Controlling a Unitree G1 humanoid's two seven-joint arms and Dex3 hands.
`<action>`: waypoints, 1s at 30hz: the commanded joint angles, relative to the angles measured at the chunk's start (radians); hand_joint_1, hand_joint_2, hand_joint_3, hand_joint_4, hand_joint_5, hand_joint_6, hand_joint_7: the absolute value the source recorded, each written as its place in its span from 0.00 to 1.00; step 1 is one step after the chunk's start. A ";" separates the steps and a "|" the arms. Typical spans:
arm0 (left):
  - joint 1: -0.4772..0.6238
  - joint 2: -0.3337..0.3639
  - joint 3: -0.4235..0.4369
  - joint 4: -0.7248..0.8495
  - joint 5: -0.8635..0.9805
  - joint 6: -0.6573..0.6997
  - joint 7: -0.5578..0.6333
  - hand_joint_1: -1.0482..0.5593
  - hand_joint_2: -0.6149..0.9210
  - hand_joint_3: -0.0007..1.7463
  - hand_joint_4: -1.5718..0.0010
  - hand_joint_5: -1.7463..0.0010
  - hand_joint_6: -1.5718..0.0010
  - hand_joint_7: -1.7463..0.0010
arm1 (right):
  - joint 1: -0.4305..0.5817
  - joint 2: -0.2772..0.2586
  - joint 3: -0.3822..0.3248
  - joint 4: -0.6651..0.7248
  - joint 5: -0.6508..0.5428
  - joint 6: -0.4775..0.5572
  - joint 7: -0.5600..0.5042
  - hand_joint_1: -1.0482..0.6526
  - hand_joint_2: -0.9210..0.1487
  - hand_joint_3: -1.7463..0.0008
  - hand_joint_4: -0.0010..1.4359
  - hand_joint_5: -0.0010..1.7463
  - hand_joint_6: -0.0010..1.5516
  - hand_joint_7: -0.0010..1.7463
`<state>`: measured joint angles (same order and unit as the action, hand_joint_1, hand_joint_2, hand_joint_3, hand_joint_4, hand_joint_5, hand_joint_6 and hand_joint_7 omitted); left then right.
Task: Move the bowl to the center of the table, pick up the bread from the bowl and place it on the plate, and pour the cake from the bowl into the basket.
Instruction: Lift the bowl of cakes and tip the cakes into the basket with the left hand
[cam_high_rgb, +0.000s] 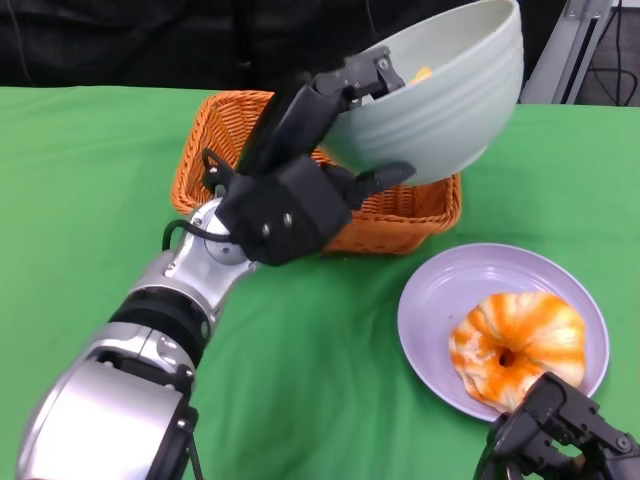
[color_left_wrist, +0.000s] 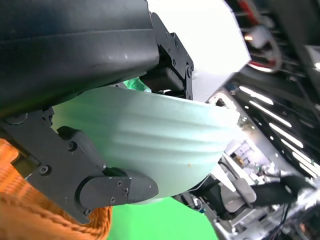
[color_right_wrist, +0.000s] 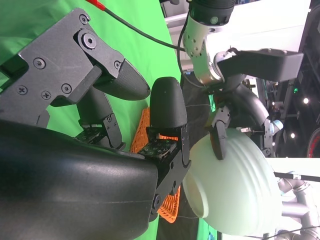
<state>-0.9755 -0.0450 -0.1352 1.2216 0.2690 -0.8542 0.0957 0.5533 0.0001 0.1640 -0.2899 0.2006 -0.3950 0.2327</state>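
Note:
My left hand (cam_high_rgb: 300, 175) grips the pale green bowl (cam_high_rgb: 450, 95) by its rim and holds it lifted and tipped over the orange wicker basket (cam_high_rgb: 400, 215). A bit of yellow cake (cam_high_rgb: 422, 73) shows inside the bowl near the rim. The orange-striped bread (cam_high_rgb: 518, 345) lies on the lilac plate (cam_high_rgb: 440, 295) at the front right. My right hand (cam_high_rgb: 560, 435) rests low by the plate's near edge, holding nothing, fingers closed. The right wrist view shows the bowl (color_right_wrist: 235, 192) and basket (color_right_wrist: 145, 127); the left wrist view shows the bowl (color_left_wrist: 155, 142) from below over the basket (color_left_wrist: 30, 215).
A green cloth (cam_high_rgb: 90, 190) covers the table. Dark background and a metal stand (cam_high_rgb: 575, 40) lie behind the far edge. A person is not visible.

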 joint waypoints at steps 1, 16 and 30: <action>-0.046 -0.030 0.060 -0.009 -0.093 0.042 -0.081 0.48 0.96 0.35 0.49 0.00 0.65 0.07 | 0.007 -0.007 -0.008 0.003 0.010 -0.010 0.003 0.57 0.51 0.18 0.49 1.00 0.36 0.95; -0.075 -0.101 0.272 -0.043 -0.412 0.305 -0.489 0.47 0.90 0.42 0.55 0.00 0.62 0.11 | 0.014 -0.004 -0.004 0.005 0.002 -0.015 0.000 0.57 0.51 0.18 0.50 1.00 0.36 0.96; -0.136 -0.089 0.371 -0.017 -0.503 0.541 -0.538 0.50 0.86 0.47 0.53 0.00 0.59 0.09 | 0.023 -0.005 -0.005 0.004 0.011 -0.017 0.005 0.56 0.52 0.18 0.49 1.00 0.35 0.97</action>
<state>-1.0680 -0.1478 0.2219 1.2009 -0.2181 -0.3187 -0.4324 0.5697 0.0001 0.1649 -0.2847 0.2021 -0.3973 0.2343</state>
